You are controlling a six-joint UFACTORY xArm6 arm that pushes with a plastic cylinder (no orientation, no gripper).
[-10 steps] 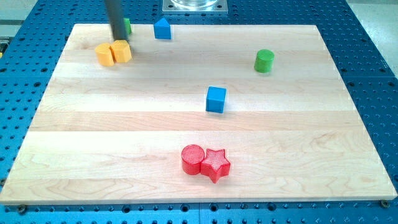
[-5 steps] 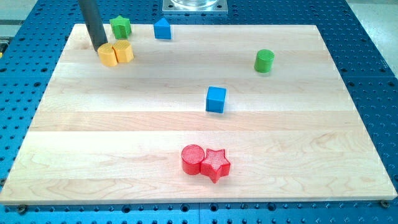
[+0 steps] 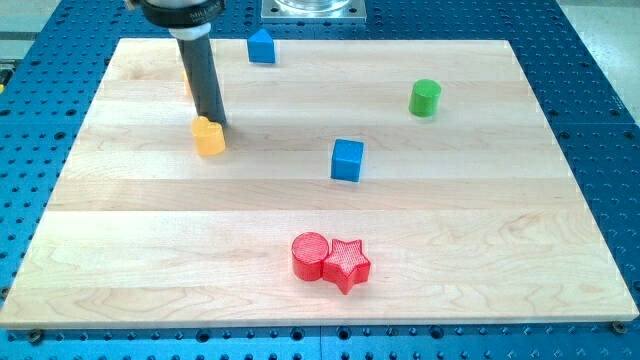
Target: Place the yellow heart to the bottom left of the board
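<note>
Yellow heart (image 3: 209, 137) on wooden board (image 3: 120, 250), my tip (image 3: 217, 123) touching its upper edge, no hand on rod

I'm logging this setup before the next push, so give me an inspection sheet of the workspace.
Surface: wooden board on blue perforated table.
Job's things: yellow block, shape unclear, upper left of centre; another yellow piece partly hidden behind the rod.
Clutter: blue house-shaped block, green cylinder, blue cube, red cylinder touching red star.
Claw: none; my tip at the yellow block's top edge.
Cables: nothing seen.
Surroundings: metal base plate at the view's top.
</note>
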